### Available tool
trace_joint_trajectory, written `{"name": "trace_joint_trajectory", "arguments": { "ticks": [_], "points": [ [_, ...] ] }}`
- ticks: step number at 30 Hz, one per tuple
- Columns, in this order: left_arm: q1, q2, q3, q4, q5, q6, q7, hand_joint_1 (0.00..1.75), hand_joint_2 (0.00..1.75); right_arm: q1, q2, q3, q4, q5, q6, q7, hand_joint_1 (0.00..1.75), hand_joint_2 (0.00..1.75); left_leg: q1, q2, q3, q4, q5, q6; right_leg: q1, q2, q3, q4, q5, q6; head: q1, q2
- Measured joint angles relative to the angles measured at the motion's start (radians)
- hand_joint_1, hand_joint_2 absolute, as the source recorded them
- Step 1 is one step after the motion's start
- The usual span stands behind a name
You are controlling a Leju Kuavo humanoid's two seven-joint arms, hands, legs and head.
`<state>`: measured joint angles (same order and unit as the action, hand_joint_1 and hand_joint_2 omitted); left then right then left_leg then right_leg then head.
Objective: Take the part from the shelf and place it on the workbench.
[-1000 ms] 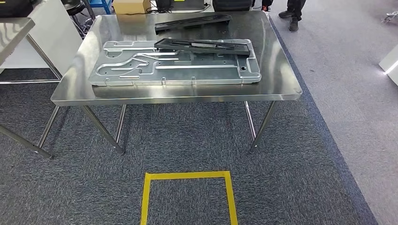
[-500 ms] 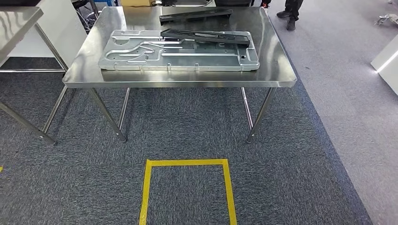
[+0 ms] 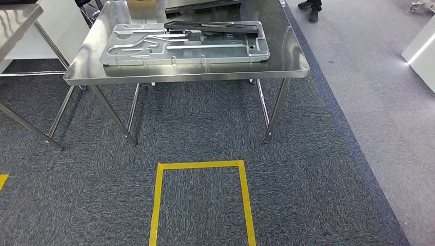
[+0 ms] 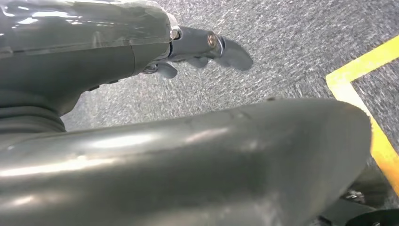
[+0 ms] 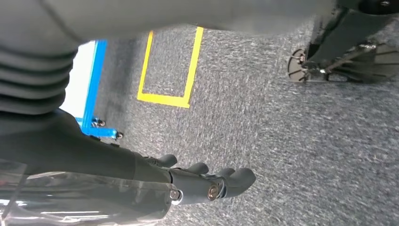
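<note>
1. 2 hands hang low over the grey carpet floor (image 3: 318, 169): the left hand (image 4: 197, 47) and the right hand (image 5: 202, 181), each seen in its own wrist view. Both hold nothing; the dark fingers lie loosely extended and slightly apart.
2. A yellow tape rectangle outline (image 3: 200, 165) is marked on the carpet nearest the robot, in front of the table.
3. A stainless-steel workbench with thin metal legs (image 3: 287, 61) stands beyond the tape mark.
4. A large flat silver stamped-metal plate with raised channels (image 3: 154, 48) lies on the workbench near its front edge.
5. A long black flat plastic part (image 3: 210, 26) rests along the far side of the silver plate, lying on top of it.
6. A second dark flat part (image 3: 202, 5) lies further back on the benchtop, cut off by the frame edge.
7. A second steel table (image 3: 15, 23) stands to the left, well apart from the workbench.
8. A person's dark shoes (image 3: 310, 6) stand on the light grey floor beyond the workbench's far right corner.
</note>
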<state>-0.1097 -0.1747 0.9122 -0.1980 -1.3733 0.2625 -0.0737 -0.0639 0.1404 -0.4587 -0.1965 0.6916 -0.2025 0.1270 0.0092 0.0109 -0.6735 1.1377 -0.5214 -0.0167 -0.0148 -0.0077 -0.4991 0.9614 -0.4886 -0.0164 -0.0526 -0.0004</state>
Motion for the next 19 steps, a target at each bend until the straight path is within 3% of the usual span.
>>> {"name": "trace_joint_trajectory", "arguments": {
  "ticks": [1,2,3,4,5,7,9,12,13,15,17,18,19],
  "points": [
    [0.001,0.000,0.000,0.000,-0.001,0.008,-0.005,0.00,1.31,0.001,0.000,0.002,0.000,0.004,-0.001,-0.010,0.00,0.00,0.001,-0.001,-0.017,0.071,-0.039,-0.002,0.002,-0.001,-0.012,0.001,0.008,-0.002,0.000,0.000],
    [0.001,0.000,-0.001,0.000,-0.001,0.016,-0.008,0.00,1.75,0.001,0.000,0.004,0.000,0.008,-0.002,-0.019,0.00,0.44,0.001,-0.001,-0.028,0.127,-0.056,-0.003,0.004,-0.001,-0.024,0.003,0.015,-0.003,0.000,0.000],
    [0.001,0.000,-0.001,0.000,-0.001,0.021,-0.005,0.00,1.75,0.002,0.000,0.005,0.000,0.011,-0.003,-0.030,0.00,0.87,0.001,-0.001,-0.024,0.155,-0.052,-0.002,0.006,-0.001,-0.035,0.005,0.022,-0.004,0.000,0.000],
    [0.001,0.000,-0.001,0.000,0.000,0.023,0.000,0.00,1.75,0.002,0.000,0.007,0.000,0.015,-0.004,-0.045,0.00,1.31,0.001,-0.001,-0.001,0.143,-0.031,0.000,0.008,-0.001,-0.045,0.006,0.029,-0.003,0.000,0.000],
    [0.002,0.000,-0.001,0.000,0.000,0.024,0.009,0.00,1.75,0.002,0.000,0.010,0.000,0.018,-0.004,-0.064,0.00,1.75,0.000,-0.001,0.040,0.093,-0.003,0.005,0.010,0.000,-0.052,0.008,0.035,-0.002,0.000,0.000],
    [0.002,0.001,-0.002,0.000,-0.003,0.025,0.025,0.00,1.75,0.001,0.001,0.018,0.000,0.032,-0.007,-0.116,0.00,1.75,-0.004,-0.002,0.146,-0.063,0.024,0.019,0.013,0.001,-0.062,0.012,0.044,0.003,0.000,0.000],
    [0.005,0.002,-0.010,0.000,0.001,0.027,0.031,0.00,1.75,0.001,0.003,0.032,-0.001,0.052,-0.013,-0.163,0.00,1.75,-0.010,-0.002,0.203,-0.162,0.017,0.029,0.014,0.001,-0.067,0.016,0.053,0.014,0.000,0.000],
    [0.020,0.007,-0.049,-0.001,0.049,0.019,0.033,0.00,1.75,0.003,0.001,0.065,-0.006,0.051,-0.018,-0.190,0.00,1.75,-0.008,0.001,0.203,-0.184,0.021,0.042,0.013,0.001,-0.074,0.022,0.054,0.032,0.000,0.000],
    [0.026,0.009,-0.065,-0.003,0.075,0.015,0.034,0.00,1.75,0.006,-0.001,0.075,-0.007,0.040,-0.016,-0.191,0.00,1.75,-0.006,0.002,0.200,-0.187,0.028,0.048,0.012,0.002,-0.083,0.044,0.034,0.038,0.000,0.000],
    [0.034,0.014,-0.097,-0.010,0.128,0.005,0.037,0.00,1.75,0.016,-0.006,0.093,-0.010,0.012,-0.009,-0.190,0.00,1.75,-0.005,0.005,0.187,-0.189,0.040,0.058,0.008,0.006,-0.127,0.151,-0.040,0.047,0.000,0.000],
    [0.039,0.019,-0.130,-0.023,0.181,-0.007,0.038,0.00,1.75,0.030,-0.011,0.110,-0.010,-0.019,0.000,-0.189,0.00,0.87,-0.007,0.005,0.170,-0.182,0.048,0.061,0.005,0.006,-0.175,0.280,-0.105,0.054,0.000,0.000],
    [0.041,0.022,-0.146,-0.031,0.209,-0.012,0.039,0.00,1.31,0.038,-0.014,0.118,-0.010,-0.034,0.004,-0.187,0.00,0.44,-0.008,0.005,0.161,-0.177,0.050,0.060,0.004,0.006,-0.180,0.308,-0.112,0.056,0.000,0.000],
    [0.042,0.023,-0.154,-0.035,0.222,-0.015,0.040,0.00,1.16,0.042,-0.014,0.122,-0.010,-0.042,0.006,-0.187,0.00,0.00,-0.008,0.005,0.157,-0.175,0.051,0.059,0.004,0.006,-0.182,0.320,-0.114,0.057,0.000,0.000]
  ]
}}
